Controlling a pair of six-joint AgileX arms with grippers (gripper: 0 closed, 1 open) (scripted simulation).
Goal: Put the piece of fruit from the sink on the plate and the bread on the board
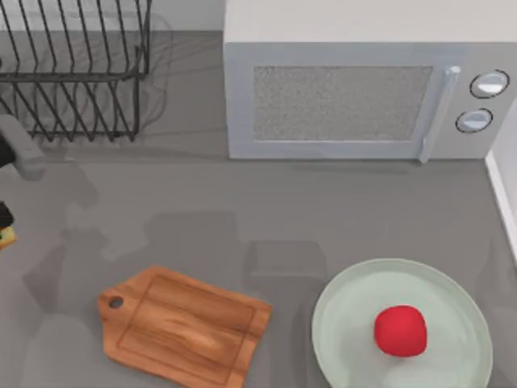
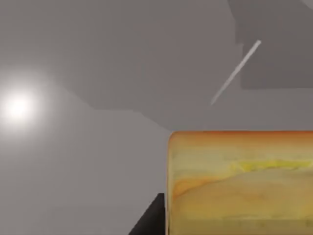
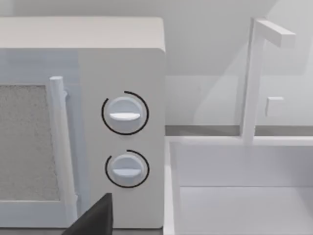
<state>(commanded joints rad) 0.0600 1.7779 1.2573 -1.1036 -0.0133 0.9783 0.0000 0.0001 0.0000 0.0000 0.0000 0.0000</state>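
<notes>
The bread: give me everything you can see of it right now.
The bread is a blocky piece with a golden-orange toasted edge and pale yellow, streaked faces. In the left wrist view it sits close before the camera, with a dark gripper finger beside it and grey surface behind. In the top view a sliver of it shows at the table's far left edge, under a dark part of the left arm, well away from the board. It is not on the board yet.

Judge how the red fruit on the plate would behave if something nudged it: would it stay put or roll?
The piece of fruit looks round and smooth, so it would probably roll rather than slide. It sits off-centre on the plate, whose shallow rim might slow it but perhaps not stop a firm push. Its glossy-looking skin suggests it could slip in a grip.
</notes>
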